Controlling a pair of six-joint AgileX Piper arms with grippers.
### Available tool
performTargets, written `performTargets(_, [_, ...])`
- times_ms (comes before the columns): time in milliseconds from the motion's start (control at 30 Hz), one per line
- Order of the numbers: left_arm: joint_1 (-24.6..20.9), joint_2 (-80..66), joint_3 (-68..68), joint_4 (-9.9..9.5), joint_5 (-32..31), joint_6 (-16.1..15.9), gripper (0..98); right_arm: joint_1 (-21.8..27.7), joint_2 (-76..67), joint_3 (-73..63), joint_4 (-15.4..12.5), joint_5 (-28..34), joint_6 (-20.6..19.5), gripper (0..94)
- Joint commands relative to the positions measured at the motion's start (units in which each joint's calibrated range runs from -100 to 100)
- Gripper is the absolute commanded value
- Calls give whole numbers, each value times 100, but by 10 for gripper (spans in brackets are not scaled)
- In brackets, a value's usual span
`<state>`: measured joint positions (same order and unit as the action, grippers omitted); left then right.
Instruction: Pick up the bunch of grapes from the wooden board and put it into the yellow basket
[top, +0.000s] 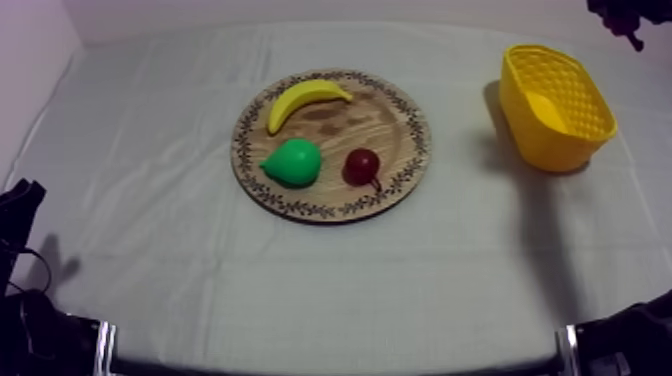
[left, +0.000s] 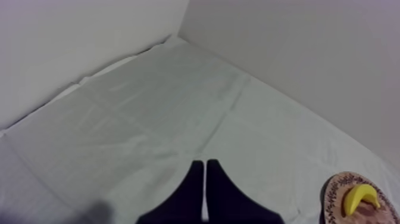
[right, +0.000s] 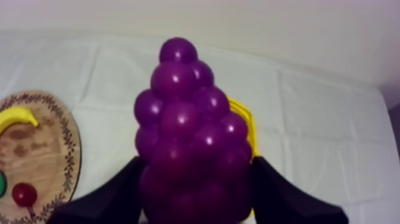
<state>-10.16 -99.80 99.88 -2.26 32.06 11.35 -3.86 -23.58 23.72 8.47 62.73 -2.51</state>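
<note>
A purple bunch of grapes (right: 184, 119) is held up in the air, with my right gripper (right: 197, 162) shut on its lower part. Just behind the bunch a strip of the yellow basket (right: 246, 122) shows. In the top view the yellow basket (top: 556, 105) stands at the table's right and my right arm (top: 625, 15) comes in above it. The round wooden board (top: 395, 115) lies mid-table. My left gripper (left: 205, 162) is shut on nothing over bare cloth, far from the board (left: 333, 196).
On the board lie a banana (top: 305, 100), a green pear (top: 293, 162) and a small red fruit (top: 361, 166). My left arm (top: 20, 205) rests at the lower left edge. White walls close in the table's far side.
</note>
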Motion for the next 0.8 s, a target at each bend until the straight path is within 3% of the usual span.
performTargets(0, [-1,-3,1,-1,4,1,1,47,122,-43,-12,-61,-67,285])
performTargets(767, [-1,-3,1,-1,4,1,1,563,2252,-76,-195,-987,-132,280])
